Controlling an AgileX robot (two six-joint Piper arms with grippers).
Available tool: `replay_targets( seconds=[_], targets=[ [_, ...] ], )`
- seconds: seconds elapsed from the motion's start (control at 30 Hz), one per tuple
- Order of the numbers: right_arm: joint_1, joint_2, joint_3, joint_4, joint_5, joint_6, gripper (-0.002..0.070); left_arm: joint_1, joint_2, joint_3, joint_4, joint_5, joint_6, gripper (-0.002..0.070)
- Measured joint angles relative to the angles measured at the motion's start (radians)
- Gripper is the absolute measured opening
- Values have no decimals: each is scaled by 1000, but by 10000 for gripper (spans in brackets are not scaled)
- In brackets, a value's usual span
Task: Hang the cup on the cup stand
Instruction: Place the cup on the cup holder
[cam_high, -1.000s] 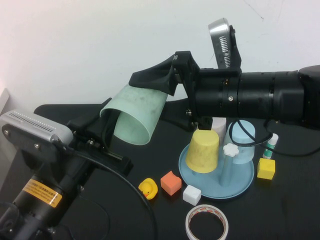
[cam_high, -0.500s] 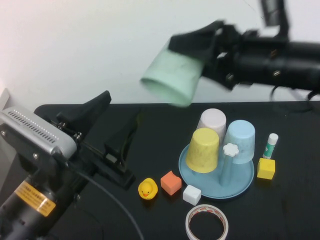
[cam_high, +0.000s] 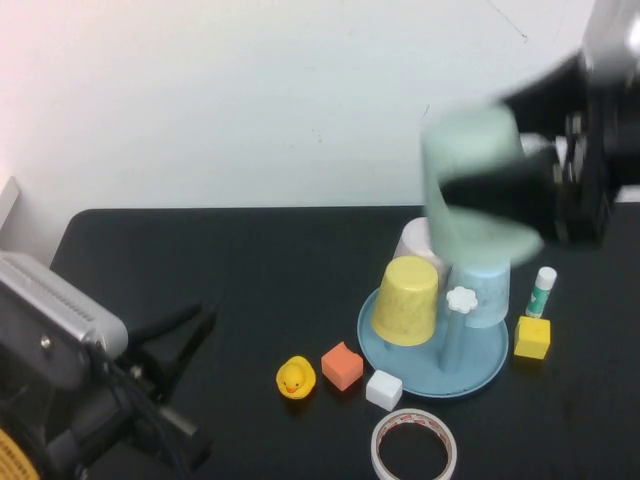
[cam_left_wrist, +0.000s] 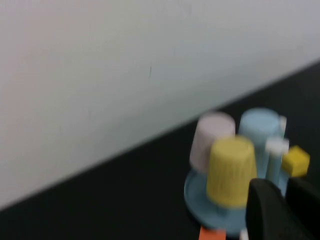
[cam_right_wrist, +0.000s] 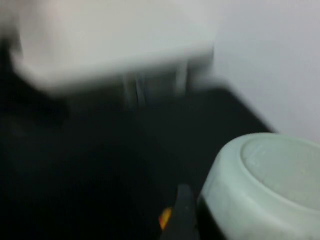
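The pale mint-green cup (cam_high: 465, 150) is blurred and held in the air, tilted, above the back of the cup stand. My right gripper (cam_high: 500, 195) holds it and reaches in from the right edge. In the right wrist view the cup's base (cam_right_wrist: 272, 182) fills the corner beside one dark finger (cam_right_wrist: 184, 212). The cup stand (cam_high: 395, 352) is a round light blue tray with a white flower cap (cam_high: 461, 298). It also shows in the left wrist view (cam_left_wrist: 197, 200). My left gripper (cam_high: 180, 340) is almost shut and empty at the lower left, far from the stand.
A yellow cup (cam_high: 407, 300), a light blue cup (cam_high: 487, 295) and a whitish cup (cam_high: 420, 240) sit upside down on the stand. A rubber duck (cam_high: 295, 378), an orange block (cam_high: 342, 365), a white block (cam_high: 384, 389), a tape roll (cam_high: 412, 447), a yellow block (cam_high: 532, 337) and a glue stick (cam_high: 543, 290) lie around it.
My right gripper has carried the mint cup up and to the right, from the left arm's side to above the stand. My left gripper has drawn back toward the lower left.
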Motion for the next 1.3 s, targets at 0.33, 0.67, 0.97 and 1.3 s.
replay_targets(
  seconds=[0.33,0.67,0.97,1.3],
  targets=[
    [-4,145,36,-196,0,29,592,0,-27,2,-4,159,2,1],
    [-4,273,36,-39,-143,30,592,0,-27,2,-6,172,2,-1],
    [-5,373,36,86,-286,-41,592,0,-27,2,-6,210,1,-1],
    [-6,420,40,110,-308,-93,592,0,-27,2,7,212,1,-1]
  ],
)
